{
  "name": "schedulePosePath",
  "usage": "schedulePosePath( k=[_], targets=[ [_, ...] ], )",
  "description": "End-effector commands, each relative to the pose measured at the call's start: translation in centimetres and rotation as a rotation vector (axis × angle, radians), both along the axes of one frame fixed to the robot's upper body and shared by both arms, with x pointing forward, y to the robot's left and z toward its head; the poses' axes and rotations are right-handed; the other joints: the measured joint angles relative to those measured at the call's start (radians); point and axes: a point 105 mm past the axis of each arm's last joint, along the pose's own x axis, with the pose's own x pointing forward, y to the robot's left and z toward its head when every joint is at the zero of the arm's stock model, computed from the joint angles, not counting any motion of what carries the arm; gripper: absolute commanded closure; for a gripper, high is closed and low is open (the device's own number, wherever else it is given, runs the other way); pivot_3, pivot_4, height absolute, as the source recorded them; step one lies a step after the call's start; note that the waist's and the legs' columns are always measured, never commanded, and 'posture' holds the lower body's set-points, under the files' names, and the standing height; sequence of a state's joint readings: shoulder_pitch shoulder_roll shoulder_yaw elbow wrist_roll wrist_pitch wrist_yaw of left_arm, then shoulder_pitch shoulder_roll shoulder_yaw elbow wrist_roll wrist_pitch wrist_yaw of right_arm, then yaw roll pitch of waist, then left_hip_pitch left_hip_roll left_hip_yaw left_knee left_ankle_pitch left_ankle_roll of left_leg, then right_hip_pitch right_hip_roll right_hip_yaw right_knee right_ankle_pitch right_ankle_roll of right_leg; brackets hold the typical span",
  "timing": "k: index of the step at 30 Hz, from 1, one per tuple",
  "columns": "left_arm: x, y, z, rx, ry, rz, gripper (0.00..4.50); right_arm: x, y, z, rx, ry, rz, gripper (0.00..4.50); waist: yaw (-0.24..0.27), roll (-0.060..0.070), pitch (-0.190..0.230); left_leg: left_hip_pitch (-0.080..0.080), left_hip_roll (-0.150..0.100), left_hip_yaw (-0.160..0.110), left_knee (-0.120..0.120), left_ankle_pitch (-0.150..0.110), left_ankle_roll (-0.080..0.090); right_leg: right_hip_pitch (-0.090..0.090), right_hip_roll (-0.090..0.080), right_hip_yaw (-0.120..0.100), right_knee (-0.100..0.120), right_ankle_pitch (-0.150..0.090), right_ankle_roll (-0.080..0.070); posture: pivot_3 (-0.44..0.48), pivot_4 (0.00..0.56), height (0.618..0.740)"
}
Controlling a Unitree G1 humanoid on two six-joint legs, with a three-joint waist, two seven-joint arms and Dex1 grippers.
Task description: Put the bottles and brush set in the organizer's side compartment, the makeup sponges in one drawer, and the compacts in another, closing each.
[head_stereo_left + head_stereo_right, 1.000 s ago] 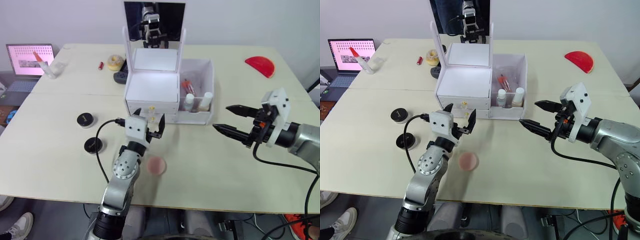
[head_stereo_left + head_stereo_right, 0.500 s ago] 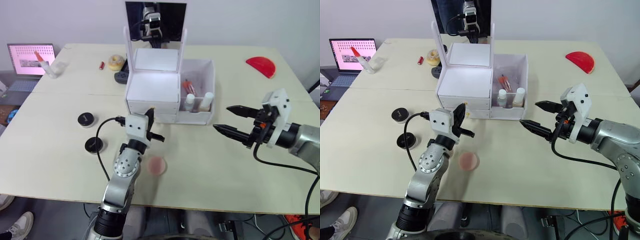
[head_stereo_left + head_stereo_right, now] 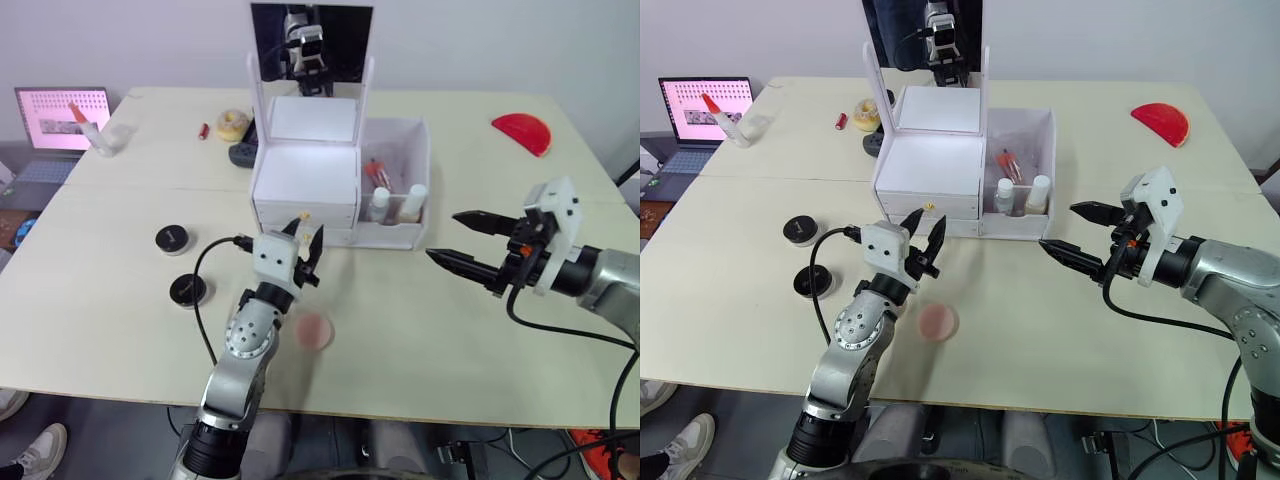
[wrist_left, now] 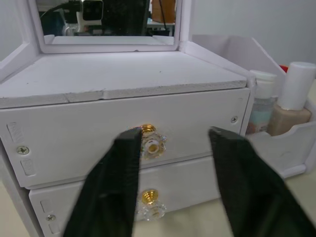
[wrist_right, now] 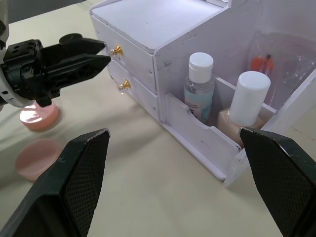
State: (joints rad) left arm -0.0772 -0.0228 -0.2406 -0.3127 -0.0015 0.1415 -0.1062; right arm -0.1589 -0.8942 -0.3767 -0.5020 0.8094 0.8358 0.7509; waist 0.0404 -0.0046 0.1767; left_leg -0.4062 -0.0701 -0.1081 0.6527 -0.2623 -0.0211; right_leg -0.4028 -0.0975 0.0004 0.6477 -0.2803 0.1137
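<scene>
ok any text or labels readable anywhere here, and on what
None can be read.
Clear bottle: a teal label, print too small.
Compacts: a pale mark on each lid, illegible.
Laptop: pink screen with a grid, too blurred.

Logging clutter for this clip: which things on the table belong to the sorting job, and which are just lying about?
Job: organizer; two bottles and brush set in its side compartment; pink sponge; two black compacts; left gripper at the upper drawer knob.

Lying about: red semicircular piece; laptop; yellow roll; small red item.
</scene>
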Motion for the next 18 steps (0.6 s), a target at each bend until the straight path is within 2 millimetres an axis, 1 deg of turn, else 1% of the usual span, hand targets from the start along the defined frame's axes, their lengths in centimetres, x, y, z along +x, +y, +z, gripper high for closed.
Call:
schedulePosePath(
  k=[1,4,11,14,15,16,18],
  targets=[
    [0.21,-0.09,1.07,-0.003,-0.04,0.01,1.24,-0.22,0.28,1.09,-0.001,-0.047,0.018,0.0,0.0,0.0,0.0,0.0,0.0,0.0,0.0,0.0,0.0,0.0,0.0,0.0,0.0,0.0,0.0,0.0,0.15,0.74],
    [0.66,-0.01,0.98,0.002,-0.032,0.035,1.24,-0.24,0.26,1.03,-0.004,-0.044,0.018,0.0,0.0,0.0,0.0,0.0,0.0,0.0,0.0,0.0,0.0,0.0,0.0,0.0,0.0,0.0,0.0,0.0,0.15,0.74],
    [0.96,0.06,0.53,0.004,-0.011,0.048,1.24,-0.16,0.28,1.13,-0.006,-0.049,0.016,0.0,0.0,0.0,0.0,0.0,0.0,0.0,0.0,0.0,0.0,0.0,0.0,0.0,0.0,0.0,0.0,0.0,0.15,0.74],
    [0.98,-0.06,0.68,-0.005,-0.015,0.04,2.01,-0.18,0.23,1.15,-0.006,-0.05,0.012,0.0,0.0,0.0,0.0,0.0,0.0,0.0,0.0,0.0,0.0,0.0,0.0,0.0,0.0,0.0,0.0,0.0,0.15,0.74],
    [0.99,-0.1,0.7,-0.006,-0.016,0.037,2.54,-0.19,0.21,1.14,-0.006,-0.05,0.011,0.0,0.0,0.0,0.0,0.0,0.0,0.0,0.0,0.0,0.0,0.0,0.0,0.0,0.0,0.0,0.0,0.0,0.15,0.74],
    [0.99,-0.12,0.7,-0.007,-0.016,0.035,2.93,-0.2,0.2,1.14,-0.006,-0.05,0.009,0.0,0.0,0.0,0.0,0.0,0.0,0.0,0.0,0.0,0.0,0.0,0.0,0.0,0.0,0.0,0.0,0.0,0.15,0.74],
    [0.98,-0.23,0.71,-0.007,-0.016,0.027,4.03,-0.22,0.2,1.13,-0.005,-0.05,0.008,0.0,0.0,0.0,0.0,0.0,0.0,0.0,0.0,0.0,0.0,0.0,0.0,0.0,0.0,0.0,0.0,0.0,0.15,0.74]
  ],
)
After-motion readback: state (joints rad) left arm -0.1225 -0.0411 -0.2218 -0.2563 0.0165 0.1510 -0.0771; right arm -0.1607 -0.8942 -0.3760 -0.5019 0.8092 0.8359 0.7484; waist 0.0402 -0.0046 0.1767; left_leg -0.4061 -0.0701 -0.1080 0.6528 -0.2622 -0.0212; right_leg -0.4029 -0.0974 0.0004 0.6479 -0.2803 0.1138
